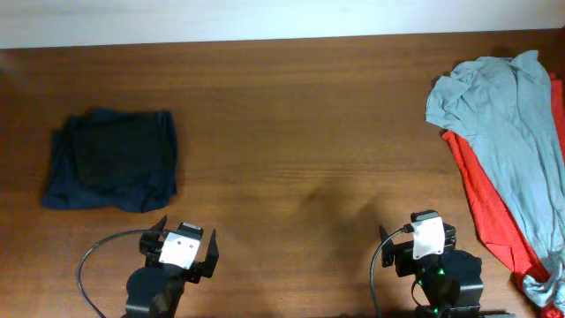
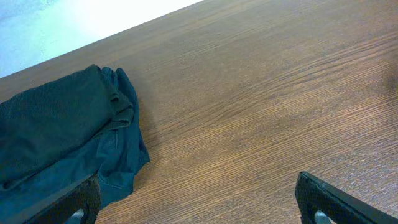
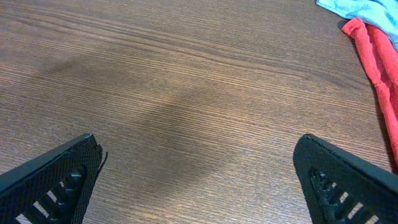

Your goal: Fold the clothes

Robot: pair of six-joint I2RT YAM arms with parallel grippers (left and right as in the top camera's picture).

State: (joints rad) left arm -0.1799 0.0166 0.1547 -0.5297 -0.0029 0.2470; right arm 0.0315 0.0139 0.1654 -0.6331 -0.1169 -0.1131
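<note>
A folded dark navy garment (image 1: 110, 159) lies at the left of the table; it also shows in the left wrist view (image 2: 62, 140). A grey-blue shirt (image 1: 508, 110) lies crumpled at the far right on top of a red garment (image 1: 494, 212). The red garment's edge (image 3: 379, 68) and a bit of the grey-blue shirt (image 3: 367, 9) show in the right wrist view. My left gripper (image 1: 181, 250) is open and empty near the front edge, below the navy garment. My right gripper (image 1: 428, 240) is open and empty near the front edge, left of the red garment.
The brown wooden table (image 1: 300, 132) runs to a white wall at the back. Black cables loop beside each arm base at the front.
</note>
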